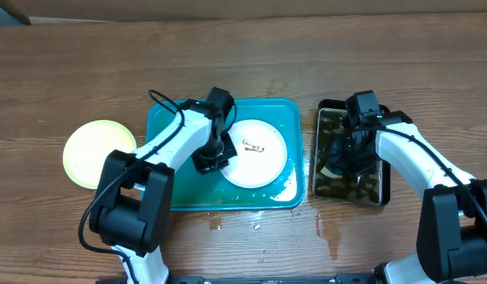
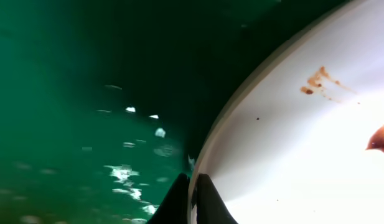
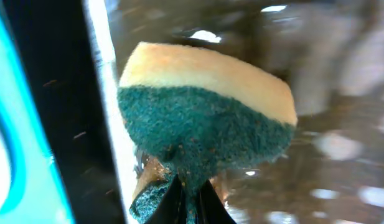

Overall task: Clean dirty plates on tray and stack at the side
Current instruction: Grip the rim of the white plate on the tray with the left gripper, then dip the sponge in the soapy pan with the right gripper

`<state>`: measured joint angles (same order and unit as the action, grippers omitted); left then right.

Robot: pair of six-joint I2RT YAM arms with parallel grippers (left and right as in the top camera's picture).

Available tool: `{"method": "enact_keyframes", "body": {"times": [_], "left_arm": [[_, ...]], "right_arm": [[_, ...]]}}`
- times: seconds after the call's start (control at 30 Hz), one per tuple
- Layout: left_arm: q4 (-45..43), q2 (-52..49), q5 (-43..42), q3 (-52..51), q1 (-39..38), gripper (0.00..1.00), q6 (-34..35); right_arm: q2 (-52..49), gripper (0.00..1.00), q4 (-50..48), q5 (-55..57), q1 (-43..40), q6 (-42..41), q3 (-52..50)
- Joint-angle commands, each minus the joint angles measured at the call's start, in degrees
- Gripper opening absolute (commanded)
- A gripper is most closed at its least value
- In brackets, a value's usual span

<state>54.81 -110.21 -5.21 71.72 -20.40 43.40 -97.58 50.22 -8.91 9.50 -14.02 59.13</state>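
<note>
A white plate (image 1: 259, 154) with brown sauce marks lies on the teal tray (image 1: 168, 189). My left gripper (image 1: 213, 158) is shut on the plate's left rim; the left wrist view shows the jaws (image 2: 193, 202) pinching the rim of the white plate (image 2: 304, 155) above the tray (image 2: 73, 93). A pale yellow-green plate (image 1: 97, 152) lies on the table left of the tray. My right gripper (image 1: 347, 154) is over the black pan (image 1: 385, 189) and is shut (image 3: 190, 202) on a yellow and green sponge (image 3: 207, 106). A third plate is not in view.
The black pan (image 3: 48, 93) holds murky brown water (image 3: 341, 124) and sits right of the tray. Water drops lie on the table (image 1: 259, 229) in front of the tray. The tray floor is wet.
</note>
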Motion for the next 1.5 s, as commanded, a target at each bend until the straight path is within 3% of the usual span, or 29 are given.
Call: {"method": "enact_keyframes", "body": {"times": [0.0, 0.4, 0.53, 0.7, 0.83, 0.87, 0.97, 1.03, 1.1, 1.2, 1.37, 1.47], "left_arm": [[1.2, 1.9, 5.3, -0.3, 0.9, 0.04, -3.7], [2.7, 2.3, 5.8, -0.3, 1.0, 0.04, -5.3], [2.9, 2.2, 5.8, -0.3, 1.0, 0.04, -5.3], [3.1, 2.2, 5.8, -0.3, 0.9, 0.04, -5.4], [3.2, 2.2, 5.8, -0.3, 0.9, 0.04, -5.4], [3.2, 2.2, 5.8, -0.3, 0.9, 0.04, -5.4], [2.8, 2.2, 5.8, -0.3, 0.9, 0.04, -5.3], [2.8, 2.2, 5.8, -0.3, 0.9, 0.04, -5.3], [2.8, 2.2, 5.8, -0.3, 0.9, 0.04, -5.3], [2.8, 2.2, 5.8, -0.3, 0.9, 0.04, -5.3], [2.8, 2.2, 5.8, -0.3, 0.9, 0.04, -5.3], [2.8, 2.2, 5.8, -0.3, 0.9, 0.04, -5.3]], "right_arm": [[0.4, 0.04, -0.1, -8.9, 0.8, 2.3, -0.2], [0.4, 0.04, -5.6, -20.0, 5.1, 2.1, -7.3], [0.4, 0.04, -5.4, -15.0, 5.5, 3.0, -7.3], [0.4, 0.04, -4.2, 7.9, 1.3, -12.6, -7.3], [0.4, 0.04, -1.9, 9.7, -3.1, -22.0, -7.3], [0.4, 0.04, -2.3, 6.5, -3.3, -20.5, -7.3], [0.4, 0.04, -4.0, -6.4, -2.0, -5.0, -7.3], [0.4, 0.04, -2.0, -5.4, -0.7, -1.8, -7.3], [0.4, 0.04, 0.8, 1.1, -0.1, -3.1, -7.3], [0.4, 0.04, 4.6, 8.7, -0.1, -11.3, -7.3], [0.4, 0.04, 5.9, -1.2, 2.0, -4.3, -7.3], [0.4, 0.04, 8.9, 7.3, 3.7, -10.0, -7.3]]}}
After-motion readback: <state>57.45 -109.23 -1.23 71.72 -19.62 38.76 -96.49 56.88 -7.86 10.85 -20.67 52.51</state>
